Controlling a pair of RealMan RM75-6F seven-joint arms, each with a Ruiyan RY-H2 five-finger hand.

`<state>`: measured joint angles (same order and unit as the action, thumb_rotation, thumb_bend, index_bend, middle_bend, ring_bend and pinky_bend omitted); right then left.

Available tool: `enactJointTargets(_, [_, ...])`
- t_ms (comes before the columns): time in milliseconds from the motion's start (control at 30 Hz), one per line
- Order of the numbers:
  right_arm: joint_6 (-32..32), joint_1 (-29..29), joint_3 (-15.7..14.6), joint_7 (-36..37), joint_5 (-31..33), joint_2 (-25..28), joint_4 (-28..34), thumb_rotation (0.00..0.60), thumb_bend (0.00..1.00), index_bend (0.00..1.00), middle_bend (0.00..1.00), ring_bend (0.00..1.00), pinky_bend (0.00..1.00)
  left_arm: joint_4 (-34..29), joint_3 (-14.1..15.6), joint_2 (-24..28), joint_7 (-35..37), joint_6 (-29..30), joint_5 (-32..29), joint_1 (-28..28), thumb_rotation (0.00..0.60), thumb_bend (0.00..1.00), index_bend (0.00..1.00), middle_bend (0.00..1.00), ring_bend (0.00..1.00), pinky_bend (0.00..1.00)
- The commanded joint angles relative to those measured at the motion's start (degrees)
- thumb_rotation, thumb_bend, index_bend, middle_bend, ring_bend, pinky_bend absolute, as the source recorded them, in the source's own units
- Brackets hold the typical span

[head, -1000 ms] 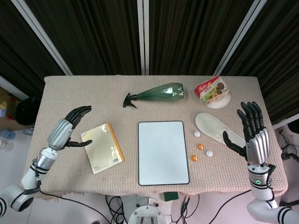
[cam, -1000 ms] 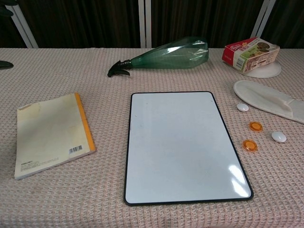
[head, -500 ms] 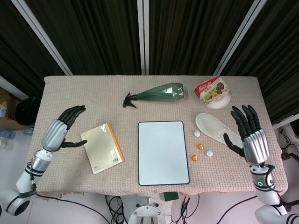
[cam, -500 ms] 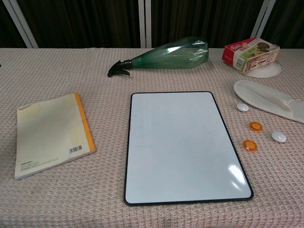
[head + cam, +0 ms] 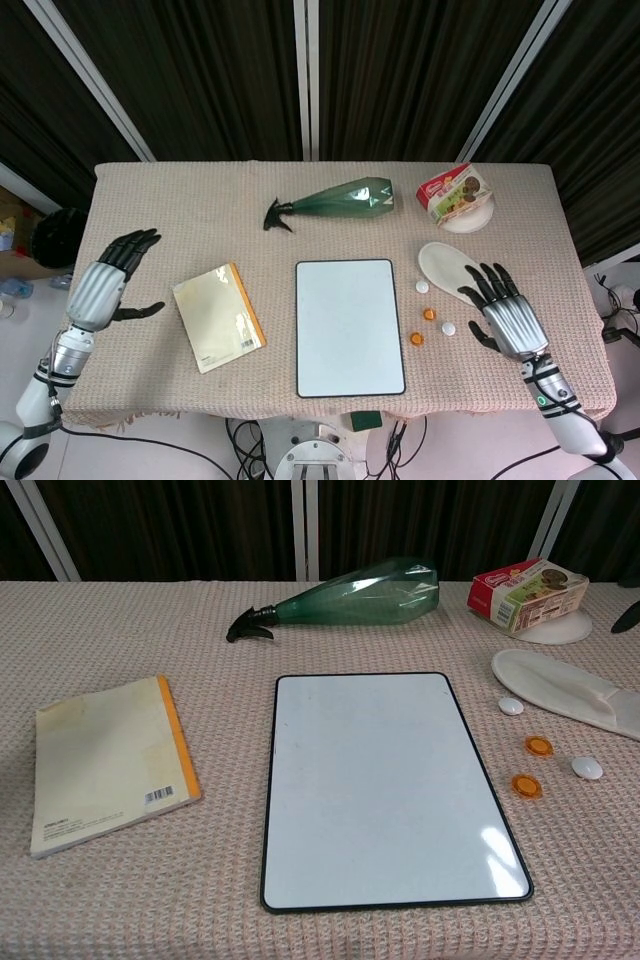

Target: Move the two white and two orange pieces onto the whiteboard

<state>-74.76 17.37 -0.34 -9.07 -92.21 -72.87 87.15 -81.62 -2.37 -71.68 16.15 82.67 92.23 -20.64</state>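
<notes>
The four pieces lie in a loose cluster on the counter just beside the long right edge of the whiteboard (image 5: 350, 327), none on it. The upper white piece (image 5: 423, 287) sits at 12 o'clock of the cluster, touching or nearly touching the edge of the white slipper (image 5: 447, 267). The upper orange piece (image 5: 429, 314) lies at the centre, the lower white piece (image 5: 449, 328) at 4 o'clock and the lower orange piece (image 5: 417, 339) at 7 o'clock, nearest the board. The board face is bare.

The right hand (image 5: 507, 318) hovers near the cluster at its 3 o'clock, fingers (image 5: 480, 284) spread over the slipper's heel and holding nothing. The left hand (image 5: 100, 288) stays well apart over the counter's left edge, fingers spread, also unladen.

Risks: the pieces are small, flat and probably smooth. A pinch may skid a piece across the counter or flick it away. The lower white piece and the upper orange piece lie close together, so a broad approach can knock a neighbour. The slipper can crowd the fingers at the upper white piece.

The counter carries a beige waffle-weave cloth, whose texture may hinder sliding. A yellowed notebook (image 5: 218, 317) lies at the board's 9 o'clock; a green spray bottle (image 5: 340, 201) lies on its side at 12 o'clock; a snack box (image 5: 453, 193) rests on a white plate (image 5: 482, 215) at 1 o'clock. Dark curtains with pale uprights close the room behind.
</notes>
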Motion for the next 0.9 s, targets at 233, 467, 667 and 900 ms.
enactJointTargets(233, [5.67, 1.52, -2.29, -3.87, 1.11, -2.04, 0.73, 0.6, 0.32, 0.35, 0.02, 0.0, 0.0, 0.67, -0.04, 0.59, -7.05, -0.05, -7.07, 4.73, 0.59, 0.05, 0.09, 0.08, 0.08, 0.14])
enactJointTargets(467, [8.4, 1.41, -2.36, -7.25, 4.3, -2.65, 0.87, 0.6, 0.32, 0.38, 0.02, 0.0, 0.0, 3.04, 0.18, 0.0, -4.92, -0.37, -8.65, 6.68, 0.589, 0.05, 0.09, 0.08, 0.08, 0.14])
enactJointTargets(667, [9.24, 1.4, -1.94, -8.99, 5.97, -3.65, 0.0, 0.6, 0.32, 0.39, 0.02, 0.0, 0.0, 4.74, 0.03, -0.6, -3.46, -0.29, -8.32, 7.28, 0.59, 0.05, 0.09, 0.08, 0.08, 0.13])
enactJointTargets(900, [10.62, 2.0, -1.3, -9.41, 7.4, -5.16, -1.85, 0.6, 0.32, 0.39, 0.02, 0.0, 0.0, 5.57, -0.06, -0.95, -2.51, -0.16, -7.42, 7.55, 0.59, 0.05, 0.09, 0.08, 0.08, 0.13])
